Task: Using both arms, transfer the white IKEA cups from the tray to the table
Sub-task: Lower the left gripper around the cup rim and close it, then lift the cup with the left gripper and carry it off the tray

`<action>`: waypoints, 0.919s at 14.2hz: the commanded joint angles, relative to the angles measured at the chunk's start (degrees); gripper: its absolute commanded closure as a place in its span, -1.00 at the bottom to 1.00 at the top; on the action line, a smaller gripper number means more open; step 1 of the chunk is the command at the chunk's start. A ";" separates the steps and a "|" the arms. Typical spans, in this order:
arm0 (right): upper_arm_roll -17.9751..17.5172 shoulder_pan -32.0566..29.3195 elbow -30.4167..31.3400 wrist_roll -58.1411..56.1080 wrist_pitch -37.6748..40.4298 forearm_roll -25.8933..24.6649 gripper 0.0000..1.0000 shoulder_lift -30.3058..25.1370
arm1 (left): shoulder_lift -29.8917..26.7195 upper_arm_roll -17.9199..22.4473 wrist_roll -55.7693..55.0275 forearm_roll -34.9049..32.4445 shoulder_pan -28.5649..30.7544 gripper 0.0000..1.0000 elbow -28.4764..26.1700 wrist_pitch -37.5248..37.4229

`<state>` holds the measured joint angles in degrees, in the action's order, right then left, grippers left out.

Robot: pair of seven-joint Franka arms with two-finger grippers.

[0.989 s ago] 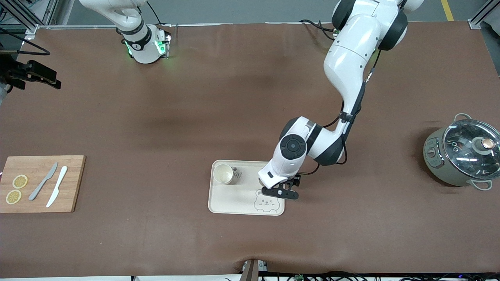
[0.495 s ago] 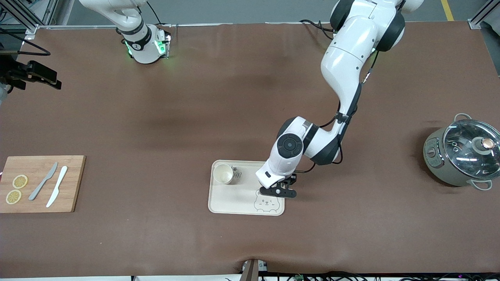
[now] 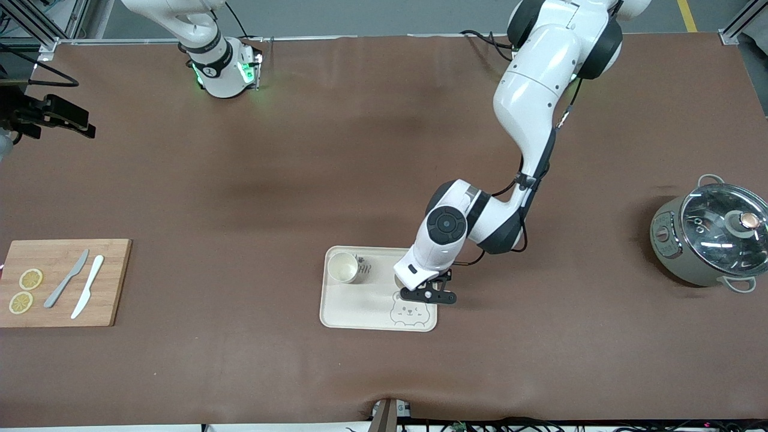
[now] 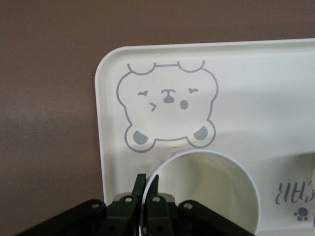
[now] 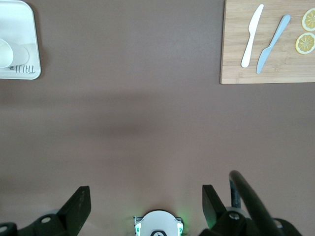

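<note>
In the front view, your left gripper [image 3: 427, 293] is sitting low over the bear tray [image 3: 354, 312], at its end toward the left arm. One white cup [image 3: 343, 267] is standing in the tray's corner toward the right arm, farther from the camera.

In the left wrist view, the fingers [image 4: 145, 189] are pinching the rim of the second cup [image 4: 206, 191], beside the bear print [image 4: 167, 110].

In the right wrist view, your right gripper [image 5: 145, 206] is waiting high over the table with its fingers spread wide. The cutting board [image 5: 268, 64] is showing below it.

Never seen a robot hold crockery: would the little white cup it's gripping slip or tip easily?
Possibly slippery: the left gripper pinches only the thin rim of the white cup, whose wall looks smooth. Probably light, being small and empty. Its tapered shape may tip if nudged on the tray.
</note>
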<state>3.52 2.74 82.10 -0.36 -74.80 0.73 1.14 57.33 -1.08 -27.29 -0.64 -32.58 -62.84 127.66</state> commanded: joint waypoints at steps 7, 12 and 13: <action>-0.09 -0.01 -0.18 0.89 0.71 0.50 -1.00 0.79 | -5.55 0.37 -0.14 1.86 1.64 1.00 -1.05 -4.51; -0.09 -0.53 -0.27 0.63 0.71 0.23 -1.00 2.64 | -19.42 -0.59 6.35 2.04 5.58 1.00 -15.96 -6.64; -0.09 -0.54 -0.27 0.63 0.62 -0.20 -1.00 2.90 | -22.76 -1.73 8.37 2.04 7.42 1.00 -19.65 -6.64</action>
<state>3.56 2.67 82.22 -0.36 -74.51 0.71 3.54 44.27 -1.24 -23.02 0.14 -28.35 -70.56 120.78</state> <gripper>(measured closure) 0.000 0.965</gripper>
